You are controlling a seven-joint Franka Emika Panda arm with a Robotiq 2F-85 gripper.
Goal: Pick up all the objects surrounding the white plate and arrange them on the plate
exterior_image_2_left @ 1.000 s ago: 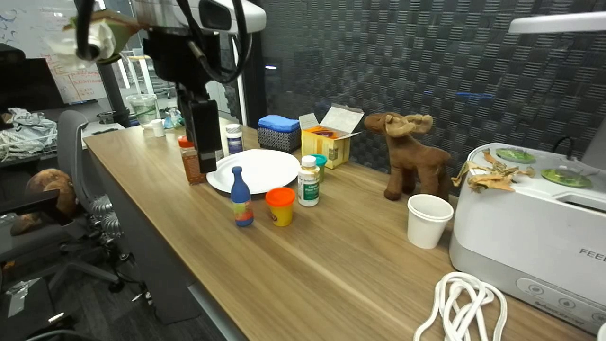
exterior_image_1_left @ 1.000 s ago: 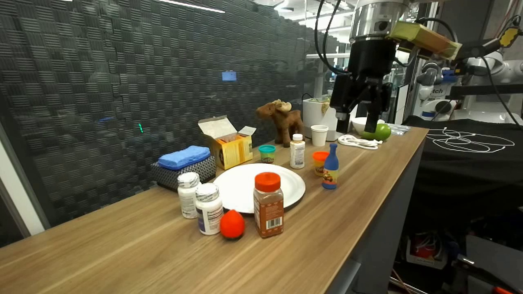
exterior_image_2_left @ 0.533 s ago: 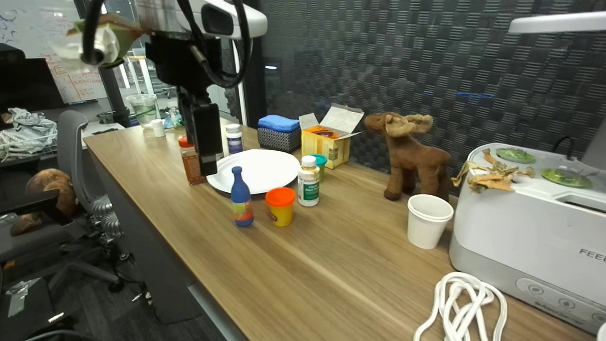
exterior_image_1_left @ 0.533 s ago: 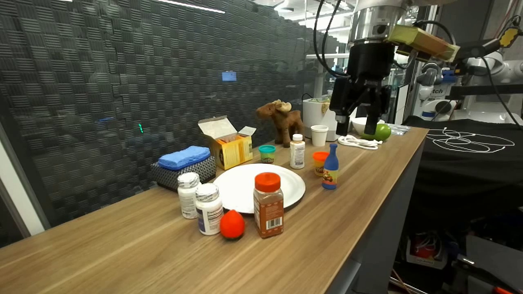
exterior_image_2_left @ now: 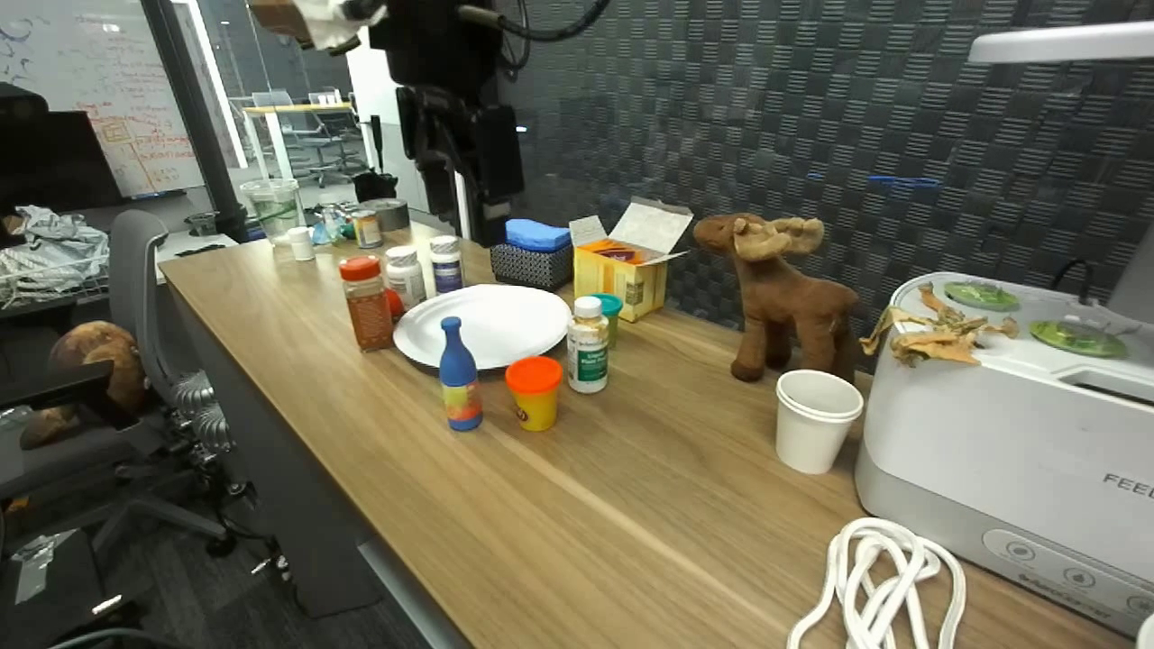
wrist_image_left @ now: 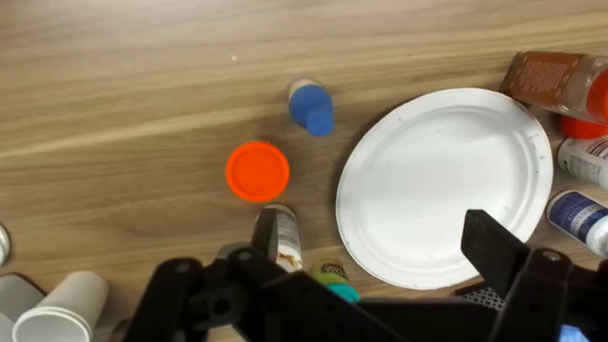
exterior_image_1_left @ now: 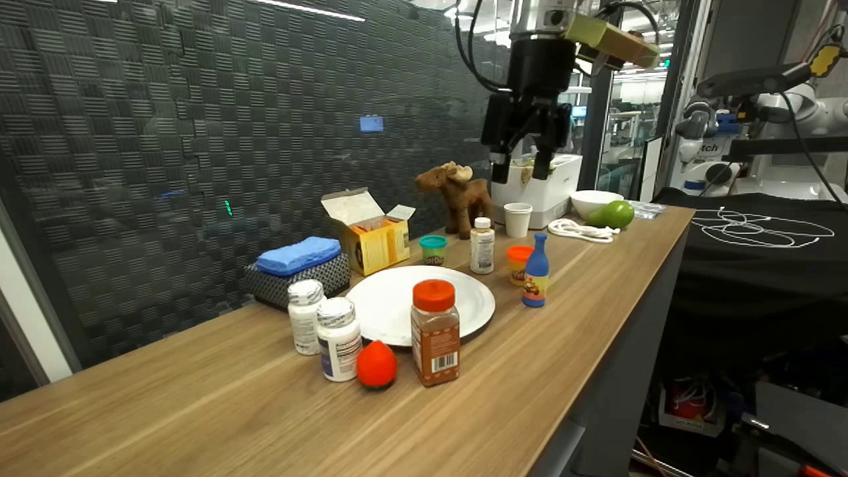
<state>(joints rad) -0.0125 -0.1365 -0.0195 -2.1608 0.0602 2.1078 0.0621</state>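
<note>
Gripper [exterior_image_1_left: 521, 171]: is held high above the table [exterior_image_1_left: 232, 417], jaws spread wide.
Plate [wrist_image_left: 427, 185]: is set flat on the table, between the jar [exterior_image_1_left: 436, 341] and the blue bottle [exterior_image_2_left: 459, 371].
Jar: is set upright at the plate's edge; whether the rim is touched cannot be told.
Ball [exterior_image_1_left: 377, 366]: is placed between the jar and the pill bottles [exterior_image_1_left: 340, 351].
Blue bottle: is set upright just beside the orange-lidded tub [exterior_image_2_left: 536, 406].
White bottle [exterior_image_2_left: 588, 356]: is placed between that tub and the teal-lidded tub [exterior_image_2_left: 611, 309].
Carton [exterior_image_1_left: 381, 248]: is seen open near the plate.
</note>
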